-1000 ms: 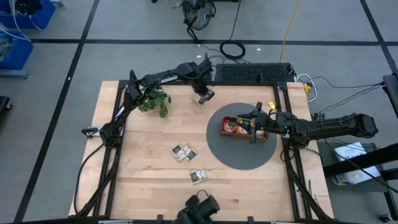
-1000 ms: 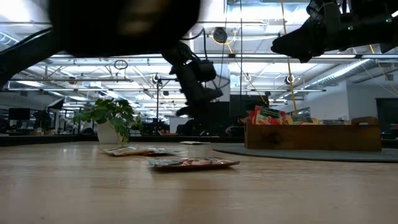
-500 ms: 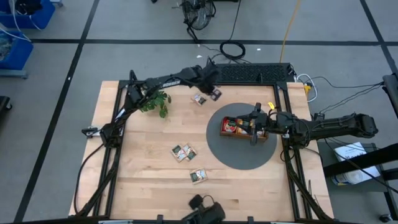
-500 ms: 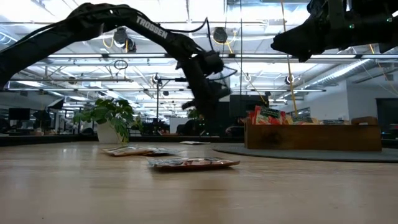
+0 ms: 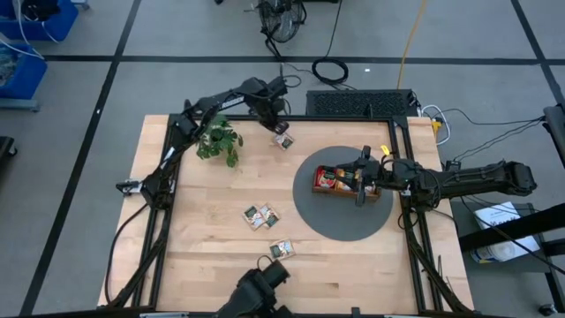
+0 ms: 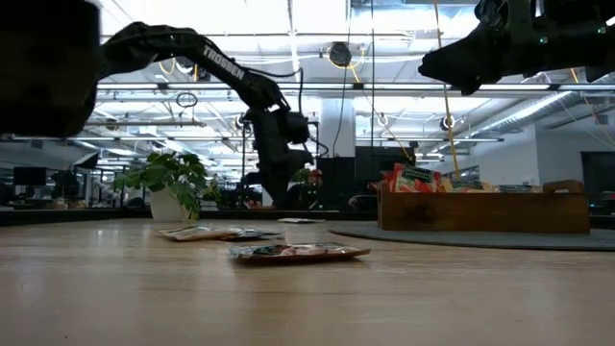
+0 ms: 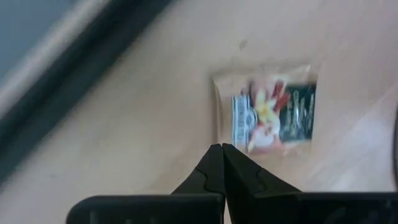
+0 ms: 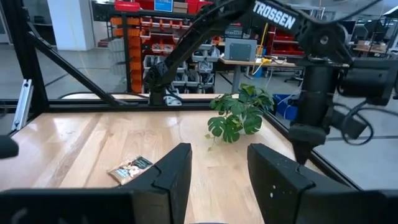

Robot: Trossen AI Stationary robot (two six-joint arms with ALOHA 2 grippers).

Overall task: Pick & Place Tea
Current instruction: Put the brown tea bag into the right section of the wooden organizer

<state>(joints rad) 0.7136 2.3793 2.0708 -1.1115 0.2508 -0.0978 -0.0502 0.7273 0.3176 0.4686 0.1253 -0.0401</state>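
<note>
Holding sachets (image 5: 334, 179), wooden tray (image 5: 346, 191) on grey mat (image 5: 340, 221), R tool (image 5: 359, 183) above

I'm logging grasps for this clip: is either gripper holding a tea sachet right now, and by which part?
Nothing is held. The left gripper is shut and empty above a tea sachet lying on the table. The right gripper hangs open and empty over the wooden tray.

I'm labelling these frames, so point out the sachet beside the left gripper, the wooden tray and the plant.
sachet (image 7: 267, 109), left wrist view: middle of its printed face.
wooden tray (image 6: 483, 213), low view: its front wall.
plant (image 5: 221, 141), high view: its leaves.
</note>
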